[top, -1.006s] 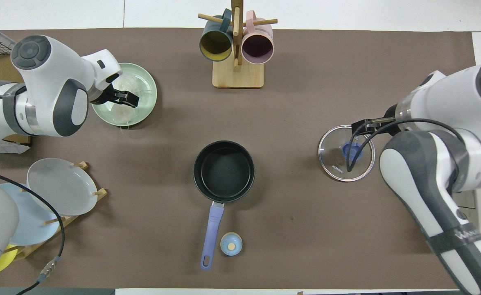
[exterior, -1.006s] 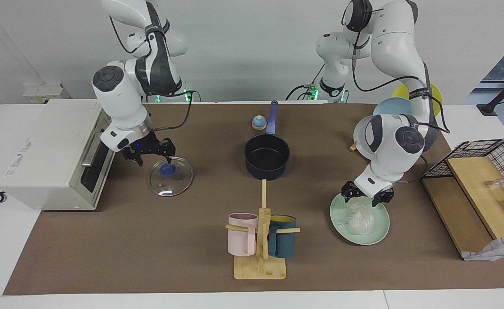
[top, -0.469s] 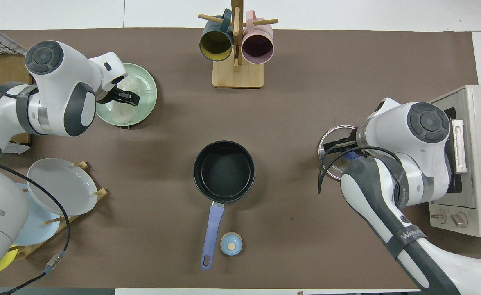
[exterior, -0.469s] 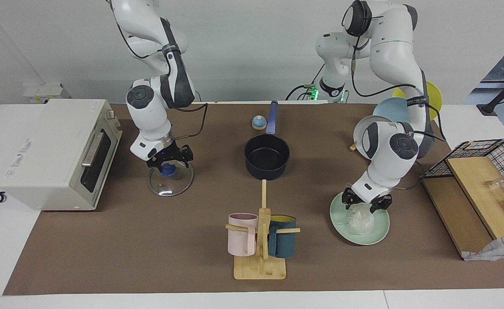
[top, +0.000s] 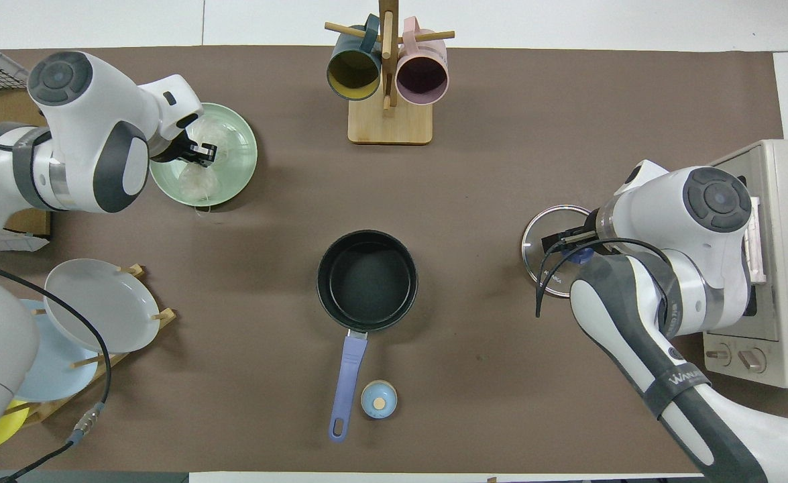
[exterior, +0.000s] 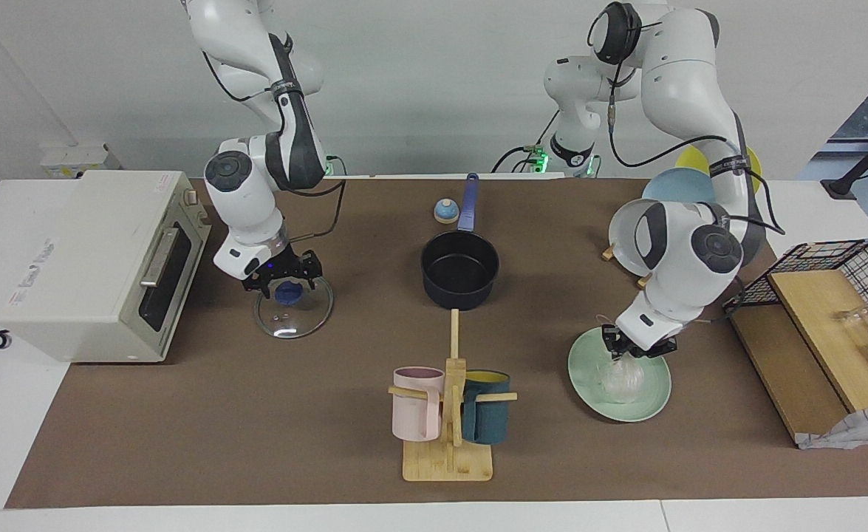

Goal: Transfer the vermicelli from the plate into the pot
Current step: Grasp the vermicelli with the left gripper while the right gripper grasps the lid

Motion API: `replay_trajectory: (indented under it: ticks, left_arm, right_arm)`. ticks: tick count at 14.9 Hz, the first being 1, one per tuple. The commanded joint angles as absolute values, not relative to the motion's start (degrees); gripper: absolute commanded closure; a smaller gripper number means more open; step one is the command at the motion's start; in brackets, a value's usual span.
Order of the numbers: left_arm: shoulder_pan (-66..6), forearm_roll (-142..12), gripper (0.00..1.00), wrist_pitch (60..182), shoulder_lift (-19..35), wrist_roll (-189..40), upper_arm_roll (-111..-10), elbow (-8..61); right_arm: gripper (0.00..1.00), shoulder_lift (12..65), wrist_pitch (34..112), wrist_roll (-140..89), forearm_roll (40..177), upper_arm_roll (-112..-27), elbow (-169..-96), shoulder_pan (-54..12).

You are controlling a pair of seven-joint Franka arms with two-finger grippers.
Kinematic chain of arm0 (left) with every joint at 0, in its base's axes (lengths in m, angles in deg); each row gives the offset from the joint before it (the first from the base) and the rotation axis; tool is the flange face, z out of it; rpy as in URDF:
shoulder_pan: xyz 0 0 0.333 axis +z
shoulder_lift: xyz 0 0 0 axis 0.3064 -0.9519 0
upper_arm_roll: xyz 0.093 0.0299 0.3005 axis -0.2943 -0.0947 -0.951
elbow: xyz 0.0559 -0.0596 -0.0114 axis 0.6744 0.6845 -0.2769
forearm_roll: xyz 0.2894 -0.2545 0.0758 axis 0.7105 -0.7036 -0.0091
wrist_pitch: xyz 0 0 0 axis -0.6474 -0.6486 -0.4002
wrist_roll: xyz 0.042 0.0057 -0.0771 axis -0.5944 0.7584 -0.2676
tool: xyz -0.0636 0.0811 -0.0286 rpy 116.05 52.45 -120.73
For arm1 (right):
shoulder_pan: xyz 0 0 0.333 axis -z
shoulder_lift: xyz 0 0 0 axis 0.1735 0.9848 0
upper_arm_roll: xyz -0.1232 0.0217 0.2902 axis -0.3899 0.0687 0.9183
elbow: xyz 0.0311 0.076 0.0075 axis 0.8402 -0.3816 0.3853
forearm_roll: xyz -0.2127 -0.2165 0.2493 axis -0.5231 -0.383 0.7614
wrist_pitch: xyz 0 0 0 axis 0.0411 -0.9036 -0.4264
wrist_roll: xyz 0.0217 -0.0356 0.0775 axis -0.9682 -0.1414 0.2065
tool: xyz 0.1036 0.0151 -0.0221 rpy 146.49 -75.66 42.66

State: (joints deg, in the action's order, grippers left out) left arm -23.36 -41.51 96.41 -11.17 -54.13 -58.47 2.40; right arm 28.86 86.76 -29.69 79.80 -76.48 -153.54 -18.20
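My left pincer [exterior: 638, 349] sits low over the pale green plate [exterior: 654, 396] at the lower right of the facing frame, its fingers drawn narrow and pinched into the top of the vermicelli [exterior: 620, 378]. I judge it has a hold on a few strands there, though whether the whole clump will come up with it I cannot say. The noodles look like a small glassy, whitish tangle heaped in the plate's middle, thin enough that the green shows through them, and in the overhead view one loose strand trails over the rim onto the brown worktop [top: 501, 168]. The wrist comes in from the robots' side, which I take as leaving a free path toward the pot [exterior: 460, 275], waiting open and empty at frame centre with its blue handle pointing up the picture toward the arm bases.

My right pincer [exterior: 284, 279] hangs at the left of the facing frame over the blue knob of the glass lid [exterior: 294, 303], which lies flat on the worktop beside the toaster oven [exterior: 86, 262]. Its fingers are spread to either side of the knob, holding nothing
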Motion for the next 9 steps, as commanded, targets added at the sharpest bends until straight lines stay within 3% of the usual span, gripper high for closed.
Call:
replay_trajectory:
  ticks: [1,5,9]
  left_arm:
    - [-23.9,-47.12,1.0,83.75,-9.52,-56.42,-59.18,-4.87]
    - [-24.78,-51.87,1.0,75.46,-0.47,-67.42,-57.69,-4.79]
    - [-30.13,-55.47,1.0,69.47,7.71,-75.58,-56.72,-0.15]
  right_arm:
    - [0.0,28.5,89.2,-27.8,80.66,-76.18,-155.66,-17.64]
    - [0.0,29.39,90.08,-27.63,80.57,-76.18,-155.66,-17.55]
    - [0.01,29.39,90.96,-26.39,80.57,-76.18,-155.92,-16.94]
